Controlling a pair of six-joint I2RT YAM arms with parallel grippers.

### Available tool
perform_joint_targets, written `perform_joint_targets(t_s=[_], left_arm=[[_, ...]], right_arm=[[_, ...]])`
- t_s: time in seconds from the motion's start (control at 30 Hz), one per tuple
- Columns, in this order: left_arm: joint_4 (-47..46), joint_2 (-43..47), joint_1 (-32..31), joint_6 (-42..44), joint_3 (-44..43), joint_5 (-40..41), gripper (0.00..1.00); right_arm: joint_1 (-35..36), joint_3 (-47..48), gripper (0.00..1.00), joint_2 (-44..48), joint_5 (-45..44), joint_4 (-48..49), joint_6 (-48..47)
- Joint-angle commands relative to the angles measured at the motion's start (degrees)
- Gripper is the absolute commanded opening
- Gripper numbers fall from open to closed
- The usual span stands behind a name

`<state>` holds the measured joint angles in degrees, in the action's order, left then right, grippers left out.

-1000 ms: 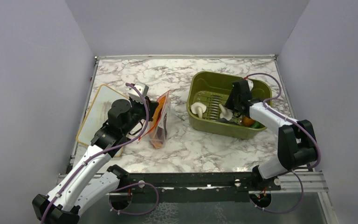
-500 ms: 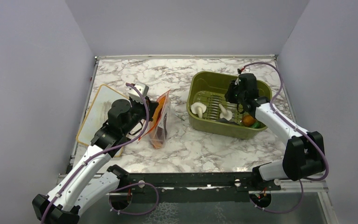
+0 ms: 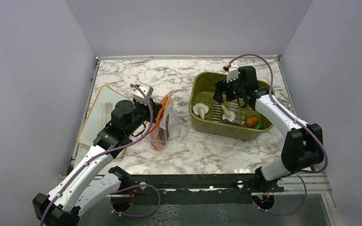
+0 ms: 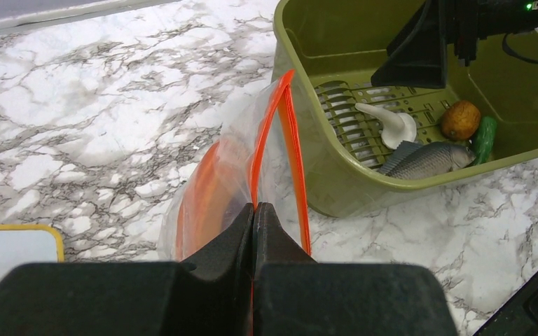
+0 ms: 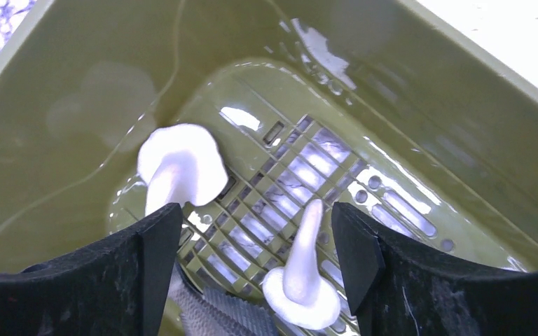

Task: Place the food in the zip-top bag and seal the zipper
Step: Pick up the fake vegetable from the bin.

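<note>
At the left lies a white board [image 3: 99, 113], and just right of it the left gripper [image 4: 254, 210] is closed tight on the mouth of the clear bag [image 3: 163, 126], which stands on the marble table [image 3: 188, 146] with its red-orange zipper [image 4: 292, 133] apart and orange and dark pieces showing inside. Right of the bag sits the green tub [image 3: 199, 84], holding two white mushrooms [image 5: 179, 162], a grey fish [image 4: 429, 159], a round orange piece [image 4: 460, 120] and a green bit [image 4: 485, 138]. The right gripper [image 5: 256, 234] hangs over the tub's grate with jaws wide open, holding nothing, both mushrooms lying below its fingers [image 5: 150, 259].
</note>
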<state>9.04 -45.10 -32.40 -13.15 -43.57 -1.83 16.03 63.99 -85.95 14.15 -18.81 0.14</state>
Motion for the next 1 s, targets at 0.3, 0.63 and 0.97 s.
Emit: perform_joint_targets(t_s=[0.3,0.63,0.97], left_arm=[[-1.8,-0.3,-0.6,0.8,0.6,2.3,0.0],[-1.7,0.2,-0.6,0.9,0.7,2.7,0.0],[-1.6,0.6,-0.6,1.1,0.8,3.4,0.0]], right_arm=[[2.2,1.3,0.87,-9.5,10.7,1.2,-2.7],[5.8,3.6,0.91,-16.9,0.0,-0.4,-4.1],[7.0,3.6,0.7,-19.1,-10.5,2.2,-2.9]])
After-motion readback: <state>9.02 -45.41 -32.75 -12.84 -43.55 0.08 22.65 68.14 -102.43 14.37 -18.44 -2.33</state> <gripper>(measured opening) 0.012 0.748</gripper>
